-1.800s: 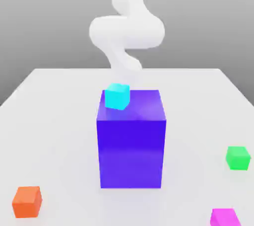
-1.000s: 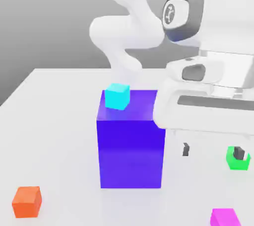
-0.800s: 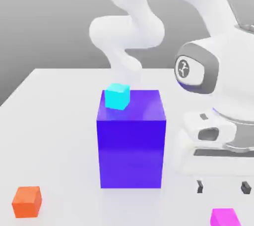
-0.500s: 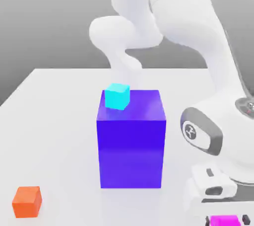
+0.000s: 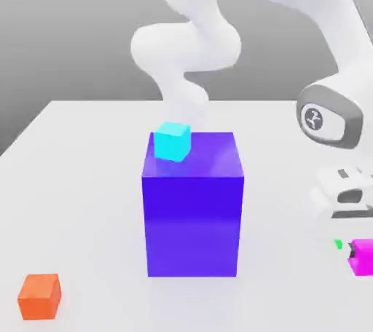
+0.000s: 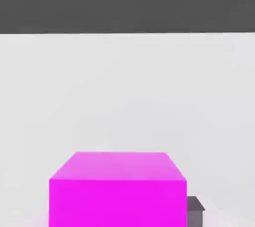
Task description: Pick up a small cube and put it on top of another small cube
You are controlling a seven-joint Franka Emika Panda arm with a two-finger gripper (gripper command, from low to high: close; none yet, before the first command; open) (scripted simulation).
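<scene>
My end effector (image 5: 366, 253): clenched on the magenta cube (image 5: 363, 258), one dark fingertip (image 5: 352, 250) showing against its side.
Magenta cube: in my grasp, at the exterior view's right edge, partly cut off there; in the hand view its top and one broad side face show, with a dark piece of my fingertip beside it.
Green cube: just a small sliver (image 5: 338, 244) peeks out beside my grip, toward the exterior view's left of the magenta cube.
My arm (image 5: 344, 28): reaches down along the exterior view's right side, its rounded wrist above my hand (image 5: 350, 196).
Blue block (image 5: 193, 225): the big one, upright on the worktop (image 5: 80, 178) near the middle of the exterior view, well apart from my hand.
Cyan cube (image 5: 172, 142): sits on top of the blue block, over toward the exterior view's left side of it, turned a little.
Orange cube (image 5: 39, 297): on the worktop near the exterior view's lower left corner, well apart from the blue block.
Pale curved shape (image 5: 186, 46): stands behind the blue block, smooth and white against the grey background.
</scene>
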